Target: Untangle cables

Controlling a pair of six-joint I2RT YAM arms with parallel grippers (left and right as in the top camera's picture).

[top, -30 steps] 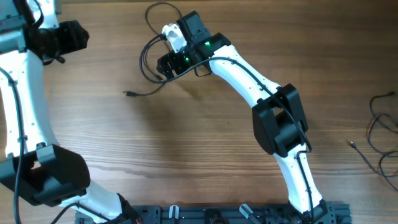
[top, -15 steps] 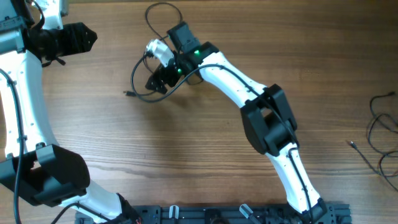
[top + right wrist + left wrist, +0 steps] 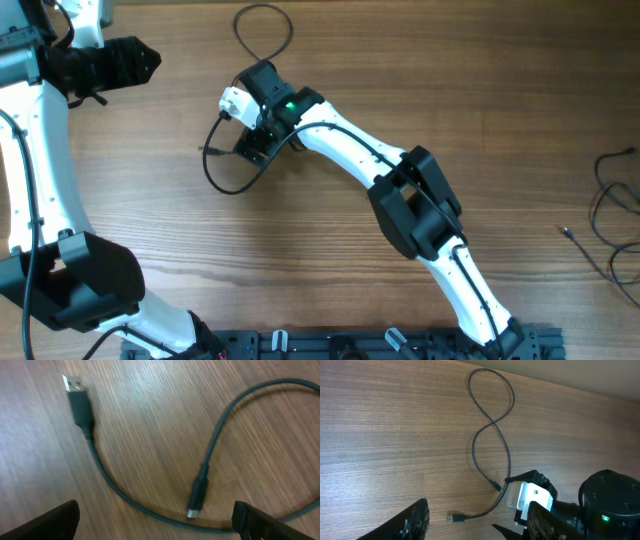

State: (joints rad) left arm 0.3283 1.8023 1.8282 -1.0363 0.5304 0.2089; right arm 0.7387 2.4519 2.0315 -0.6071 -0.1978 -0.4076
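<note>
The cable (image 3: 492, 422) by your right gripper (image 3: 248, 148) is a single thin black one. A separate bunch of thin black cords (image 3: 612, 205) lies well off to that gripper's right, too tangled to count from above. The near cable has two ends, a flat USB plug (image 3: 75, 387) and a small plug (image 3: 196, 497), and it crosses itself once into a figure of eight. It lies loose on the wooden table (image 3: 320, 250) and passes beneath the right gripper, with one loop beyond it and its USB plug end out to its left. Your right gripper hangs over the cable with its jaws spread wide and nothing between them; both plugs lie ahead of its fingers (image 3: 45, 522), apart from each other. Your left gripper (image 3: 150, 60), well to the left of the right gripper, also has its fingers (image 3: 415, 520) parted and empty. The overhead view hides the small plug under the right gripper. Both wrist views show it, just beside the cable's own curve. Only the overhead view shows the far bunch.
</note>
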